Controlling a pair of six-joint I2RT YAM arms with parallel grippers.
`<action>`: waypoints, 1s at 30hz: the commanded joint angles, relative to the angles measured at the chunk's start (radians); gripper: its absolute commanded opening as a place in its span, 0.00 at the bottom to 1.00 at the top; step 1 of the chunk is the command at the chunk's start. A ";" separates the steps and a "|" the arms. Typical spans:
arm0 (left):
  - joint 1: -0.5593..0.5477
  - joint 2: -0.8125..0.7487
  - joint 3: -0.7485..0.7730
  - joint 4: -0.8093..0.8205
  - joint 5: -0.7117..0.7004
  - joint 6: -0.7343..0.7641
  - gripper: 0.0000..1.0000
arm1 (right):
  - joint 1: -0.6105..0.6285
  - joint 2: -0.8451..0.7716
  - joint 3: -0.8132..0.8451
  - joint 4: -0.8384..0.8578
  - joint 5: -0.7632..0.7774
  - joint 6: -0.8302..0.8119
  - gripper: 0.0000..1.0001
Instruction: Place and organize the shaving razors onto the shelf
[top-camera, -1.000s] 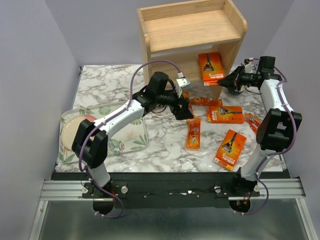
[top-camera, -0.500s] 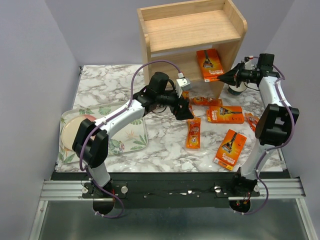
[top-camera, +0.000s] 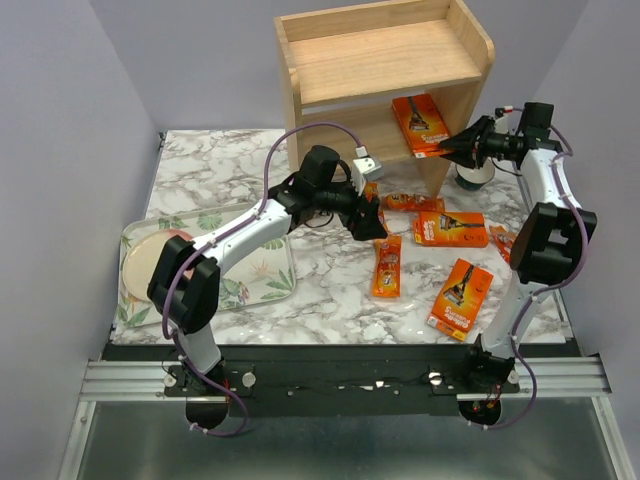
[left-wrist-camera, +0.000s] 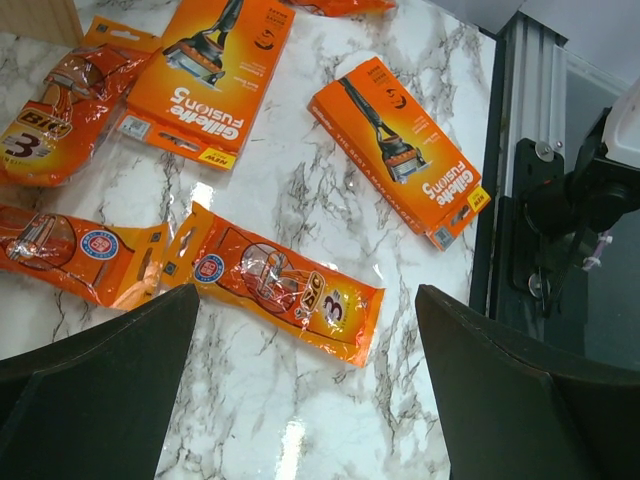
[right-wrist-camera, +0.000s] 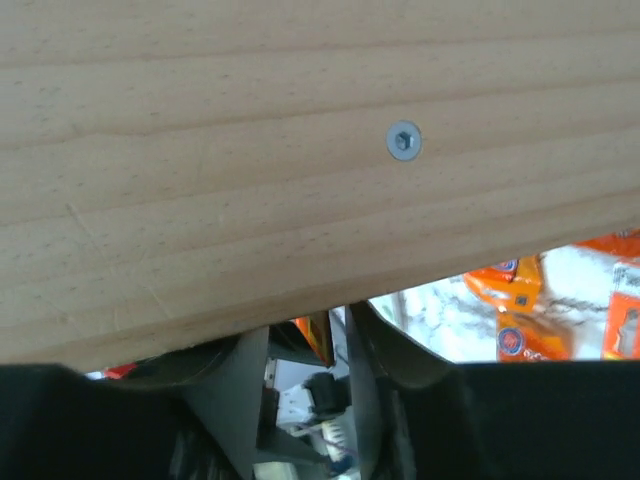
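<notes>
The light wood shelf (top-camera: 380, 60) stands at the back, and its side panel (right-wrist-camera: 300, 150) fills the right wrist view. One wide orange razor pack (top-camera: 420, 125) leans inside the lower tier. My right gripper (top-camera: 462, 148) is at that pack's lower right corner, jaws apart, the pack's thin edge (right-wrist-camera: 318, 340) between them with a gap beside it. Other shaving razors lie on the marble: a wide card (top-camera: 449, 229), another (top-camera: 460, 297) and a narrow pack (top-camera: 386, 267). My left gripper (top-camera: 375, 225) hovers open over a narrow pack (left-wrist-camera: 285, 285), touching nothing.
A leaf-print tray (top-camera: 255, 275) holding a round plate (top-camera: 150, 262) sits at the left. A white round object (top-camera: 475, 178) stands by the shelf's right foot under the right arm. More orange packs (left-wrist-camera: 210, 70) (left-wrist-camera: 403, 150) lie ahead of the left gripper, near the metal rail (left-wrist-camera: 525, 120).
The right gripper moved the wide pack further back into the lower tier, and its jaws have parted. The left arm has stayed where it was.
</notes>
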 joint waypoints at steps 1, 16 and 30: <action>-0.005 0.011 0.006 -0.006 -0.068 -0.043 0.99 | -0.014 -0.035 0.017 0.015 -0.029 -0.025 0.56; -0.102 0.065 -0.078 0.171 0.035 -0.294 0.98 | -0.336 -0.430 -0.318 -0.485 0.270 -0.681 0.68; -0.350 0.309 -0.204 0.535 0.026 -0.645 0.67 | -0.493 -0.680 -0.461 -0.740 0.303 -1.068 0.67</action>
